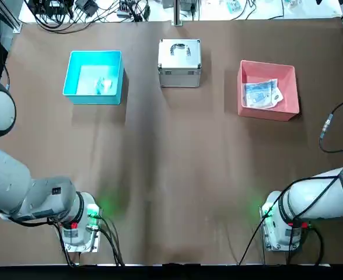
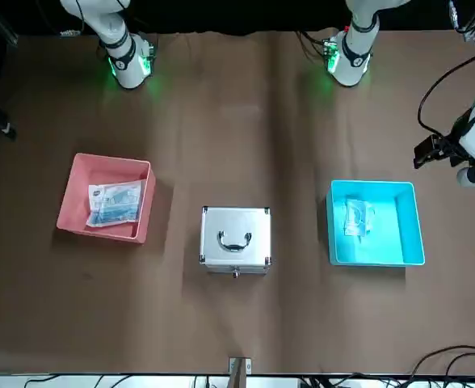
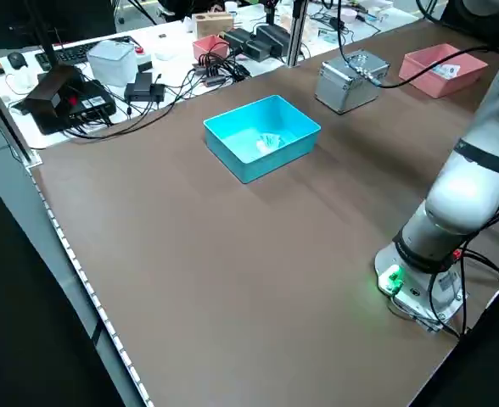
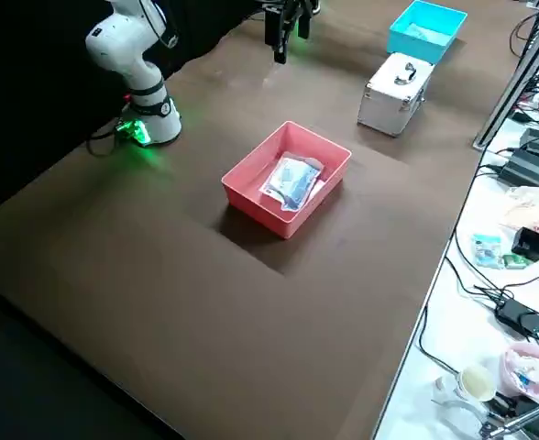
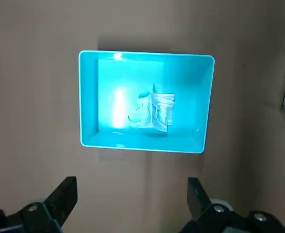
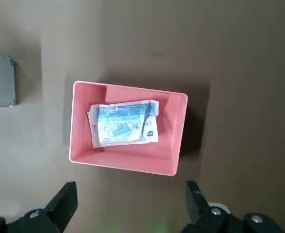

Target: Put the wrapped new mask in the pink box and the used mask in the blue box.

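The wrapped new mask (image 1: pixel 262 93) lies flat inside the pink box (image 1: pixel 269 65) at the far right of the table; the right wrist view shows the packet (image 6: pixel 124 129) in the box (image 6: pixel 128 89) from above. The used mask (image 1: pixel 104 86) sits bunched on the floor of the blue box (image 1: pixel 94 53) at the far left, and the mask (image 5: pixel 154 111) shows again in the left wrist view. My left gripper (image 5: pixel 132 187) hangs open and empty high above the table, on the near side of the blue box (image 5: pixel 147 54). My right gripper (image 6: pixel 130 189) is likewise open and empty, high up on the near side of the pink box.
A silver metal case (image 1: pixel 179 61) with a handle stands shut between the two boxes at the back. Both arm bases (image 1: pixel 81 224) sit at the near edge with green lights. Cables and electronics (image 3: pixel 148 80) lie on the bench beyond the far edge.
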Robot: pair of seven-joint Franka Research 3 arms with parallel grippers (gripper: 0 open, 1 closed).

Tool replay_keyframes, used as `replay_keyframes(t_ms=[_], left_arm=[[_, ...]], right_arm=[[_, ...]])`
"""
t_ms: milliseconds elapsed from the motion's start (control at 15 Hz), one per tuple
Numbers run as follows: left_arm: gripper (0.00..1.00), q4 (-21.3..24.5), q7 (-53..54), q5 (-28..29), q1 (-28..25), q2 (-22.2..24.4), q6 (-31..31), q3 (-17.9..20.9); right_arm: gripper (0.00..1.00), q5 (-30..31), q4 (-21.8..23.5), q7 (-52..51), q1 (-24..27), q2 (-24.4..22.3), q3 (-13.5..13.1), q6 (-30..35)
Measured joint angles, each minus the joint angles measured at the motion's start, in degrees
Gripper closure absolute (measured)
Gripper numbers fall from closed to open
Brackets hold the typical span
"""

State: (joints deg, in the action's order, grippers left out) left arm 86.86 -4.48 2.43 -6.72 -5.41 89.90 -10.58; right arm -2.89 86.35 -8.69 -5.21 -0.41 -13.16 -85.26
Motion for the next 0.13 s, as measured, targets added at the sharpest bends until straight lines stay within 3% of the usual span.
replay_keyframes(t_ms=[133], left_arm=[[0.0,-0.01,0.0,0.01,0.01,-0.01,0.02,-0.03]], right_arm=[[0.02,0.0,2.38,0.02,0.0,-1.56,0.0,-1.47]])
